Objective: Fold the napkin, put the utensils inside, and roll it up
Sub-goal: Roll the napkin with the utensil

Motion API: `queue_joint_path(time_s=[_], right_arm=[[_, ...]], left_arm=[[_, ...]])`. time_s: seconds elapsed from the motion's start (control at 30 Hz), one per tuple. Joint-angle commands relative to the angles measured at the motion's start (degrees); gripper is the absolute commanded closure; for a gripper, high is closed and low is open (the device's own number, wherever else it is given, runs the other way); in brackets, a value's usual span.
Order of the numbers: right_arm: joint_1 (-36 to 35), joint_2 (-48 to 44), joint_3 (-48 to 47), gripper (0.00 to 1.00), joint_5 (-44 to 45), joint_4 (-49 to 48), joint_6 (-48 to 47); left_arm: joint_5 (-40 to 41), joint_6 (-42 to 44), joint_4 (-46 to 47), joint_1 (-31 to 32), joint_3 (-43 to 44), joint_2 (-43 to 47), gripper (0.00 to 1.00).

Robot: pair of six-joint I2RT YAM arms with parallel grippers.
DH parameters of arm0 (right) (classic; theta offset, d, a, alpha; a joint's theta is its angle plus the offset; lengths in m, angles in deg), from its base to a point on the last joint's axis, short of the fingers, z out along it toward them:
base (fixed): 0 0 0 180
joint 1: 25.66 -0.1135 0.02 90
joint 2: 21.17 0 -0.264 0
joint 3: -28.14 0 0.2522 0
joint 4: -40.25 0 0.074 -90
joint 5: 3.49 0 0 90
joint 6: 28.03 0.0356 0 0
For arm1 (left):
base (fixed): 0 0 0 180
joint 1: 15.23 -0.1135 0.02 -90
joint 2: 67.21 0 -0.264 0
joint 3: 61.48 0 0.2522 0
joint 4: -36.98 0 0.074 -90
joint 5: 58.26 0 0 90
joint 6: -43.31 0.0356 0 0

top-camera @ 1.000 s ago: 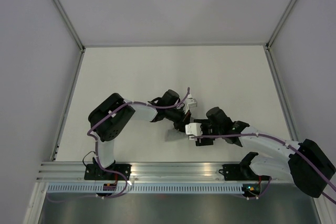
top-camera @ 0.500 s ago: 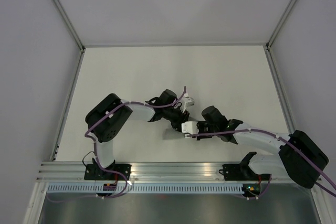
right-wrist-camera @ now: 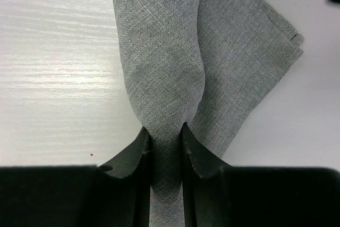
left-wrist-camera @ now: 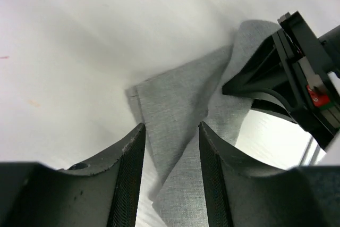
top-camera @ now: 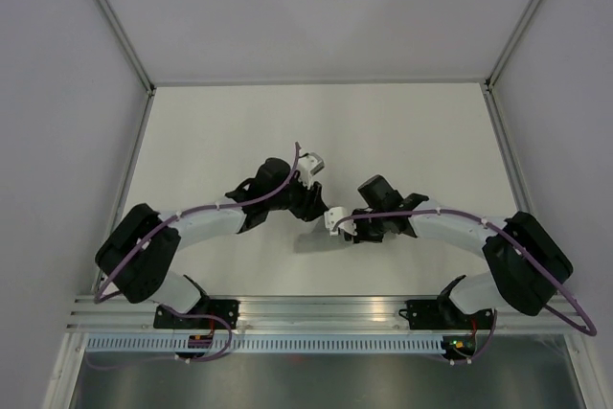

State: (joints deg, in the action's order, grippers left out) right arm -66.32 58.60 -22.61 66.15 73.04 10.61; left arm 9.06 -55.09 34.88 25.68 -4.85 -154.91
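**Right gripper's got the napkin bunched up, left one just open above it**

In the right wrist view, the right gripper (right-wrist-camera: 163, 134) is clamped tight on the napkin (right-wrist-camera: 164, 51). The grey cloth is squeezed into a narrow neck between the two fingers at the bottom middle of the frame. From there it fans out toward the top. A second folded layer sticks out to the upper right and ends in a corner. It all lies on the white table (right-wrist-camera: 53, 51).

In the left wrist view, the left gripper (left-wrist-camera: 171, 127) has its fingers spread. The cloth runs up between them from the bottom of the frame. There's a sliver of table showing beside the left-hand finger (left-wrist-camera: 127, 174), so it isn't pinching anything. The right gripper shows at the right edge of that frame, holding the far end of the cloth.

From the top camera the two grippers meet just below the centre of the frame. The napkin is mostly hidden under them, so I can't really make it out there.
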Motion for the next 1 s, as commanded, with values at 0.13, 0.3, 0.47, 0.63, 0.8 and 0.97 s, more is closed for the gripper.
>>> queue_joint_path(time_s=[0.13, 0.3, 0.47, 0.63, 0.8, 0.97], right_arm=[[4.8, 14.79, -8.26, 0.91, -7.58, 17.88, -4.45], [7.88, 24.54, -17.13, 0.89, -10.66, 25.7, -6.39], [9.99, 33.94, -26.09, 0.89, -13.3, 33.69, -8.06], [11.13, 39.58, -31.29, 0.89, -14.36, 37.22, -8.33], [12.01, 44.24, -35.34, 0.88, -14.97, 39.68, -7.53], [12.45, 46.18, -37.27, 0.88, -15.41, 41.35, -7.8]], left_arm=[[20.45, -5.57, 9.95, 1.01, -11.73, 13.68, 0.5], [29.43, -1.28, 15.66, 6.54, -18.43, 22.29, 0.49], [39.54, 5.49, 18.92, 17.18, -22.3, 24.77, 0.47], [42.97, 12.52, 17.52, 24.9, -19.94, 19.26, 0.47], [46.83, 22.08, 16.72, 31.42, -15.28, 9.5, 0.44], [50.27, 29.84, 19.98, 36.35, -11.94, 0.26, 0.33]])
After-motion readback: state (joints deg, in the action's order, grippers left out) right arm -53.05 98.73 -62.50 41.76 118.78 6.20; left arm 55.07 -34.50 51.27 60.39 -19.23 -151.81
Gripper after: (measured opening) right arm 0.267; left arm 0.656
